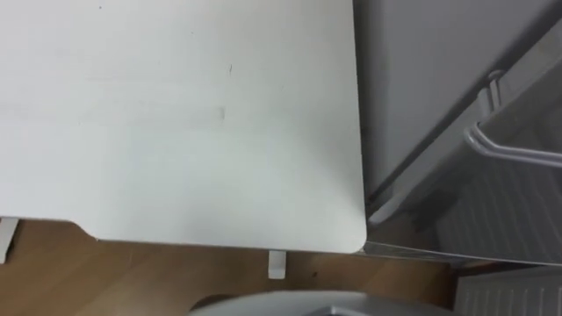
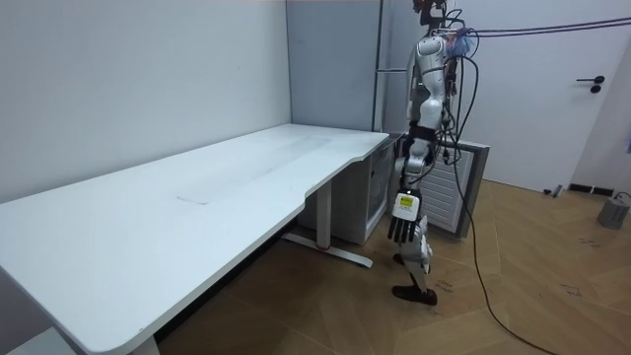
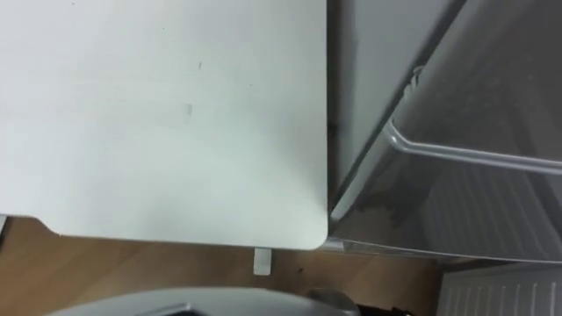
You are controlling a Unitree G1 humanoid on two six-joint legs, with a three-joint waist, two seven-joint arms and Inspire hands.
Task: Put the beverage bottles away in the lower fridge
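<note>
Down by the robot's thigh, the dark fingers (image 2: 398, 234) of its left hand (image 2: 402, 213) are hanging straight and slack, grasping nothing as far as I can make out from across the room. It is standing on the wooden floor (image 2: 532, 296) at the far end of the white desk (image 2: 197, 197), looking down over that desk's corner. The low grey fridge (image 2: 379, 193) is sitting just beside the desk's end, its door (image 2: 460, 187) swinging open near the robot and a shelf rail (image 1: 514, 154) showing inside it; where the drinks are I cannot tell.
</note>
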